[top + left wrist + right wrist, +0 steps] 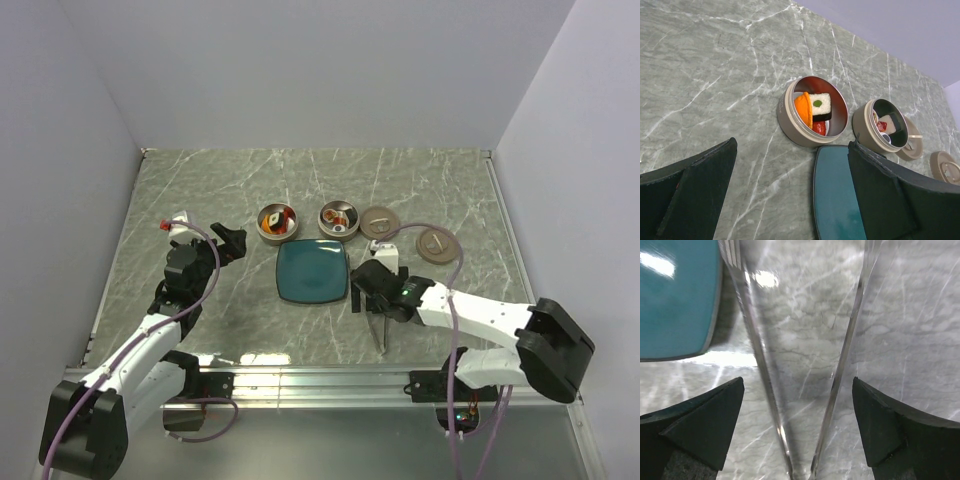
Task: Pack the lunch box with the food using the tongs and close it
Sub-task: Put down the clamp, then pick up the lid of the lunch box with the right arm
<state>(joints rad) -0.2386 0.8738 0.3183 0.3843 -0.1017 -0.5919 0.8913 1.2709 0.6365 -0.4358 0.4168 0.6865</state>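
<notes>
Right claw [797, 390] spread wide, straddling the tongs [759, 360], pads clear of both arms. Tongs lie on the worktop [200, 190], just right of the plate [313, 271], near side. Left claw [234, 240] also spread, holding nothing, left of the plate. Food [812, 107] sits in two open tins [789, 122] beyond the plate. Lids [380, 219] lie right of the tins.

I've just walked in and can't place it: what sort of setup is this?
Probably a robot practice booth: plain white walls box in a marble-look table, a left arm and a right arm are bolted at its near edge, and toy food sits in small tins.
</notes>
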